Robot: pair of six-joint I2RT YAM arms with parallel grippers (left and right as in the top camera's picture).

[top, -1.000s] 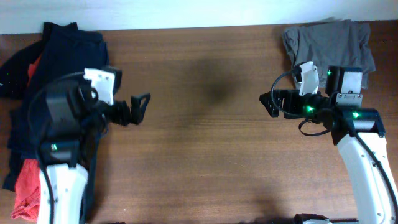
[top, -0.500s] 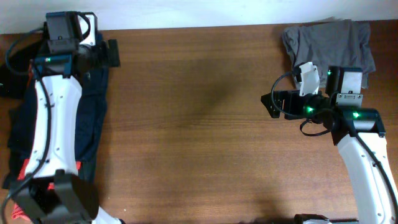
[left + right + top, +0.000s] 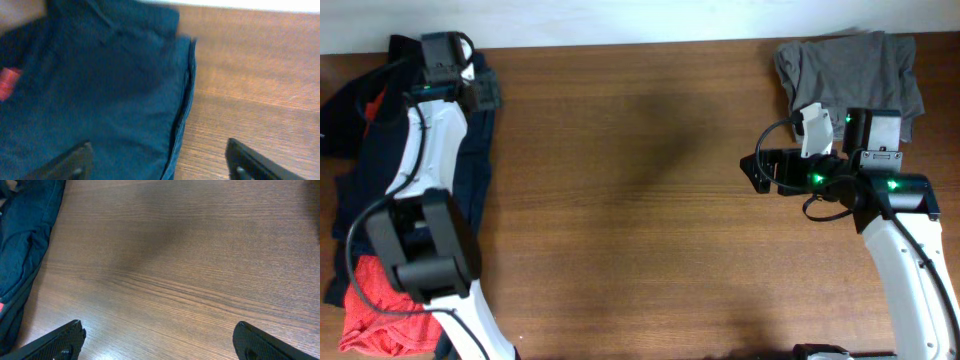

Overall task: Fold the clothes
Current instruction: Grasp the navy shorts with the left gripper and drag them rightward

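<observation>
Right, the navy garment (image 3: 475, 175) is your main item. It lies in the pile (image 3: 345, 240) on the left side of the counter (image 3: 640, 220), unfolded & rumpled, long axis running near-to-far along the left edge. Its right-hand hem is the free edge. In the left wrist view that hem runs near-to-far inside the gripper's span, w/ cloth to the left & bare wood to the right.

Your left gripper (image 3: 485, 92) hangs over the far end of the garment, jaws spread wide, nothing in them. So the cloth is directly under it & off to its left. I'd judge a straight drop onto the hem is what the move needs, one finger either side of the edge. Can't tell from these views whether it touches the cloth yet.

Your right gripper (image 3: 752, 168) is well apart on the right side of the counter, pointing left across bare wood, also wide open & empty. The left arm (image 3: 420, 150) is much nearer the navy piece. The right arm (image 3: 905, 260) is nearer the grey garment (image 3: 850, 65), bunched at the far right corner just beyond it.

Count:
- 1 navy, 1 grey.
- red cloth (image 3: 370, 305) at the near left end of the pile, plus a red sliver farther up; can't tell if same piece.
- black pieces (image 3: 340, 115) at far left, number unclear.
- 2 arms, 2 grippers.

No fold made by the look of it, so approx. at the start.
</observation>
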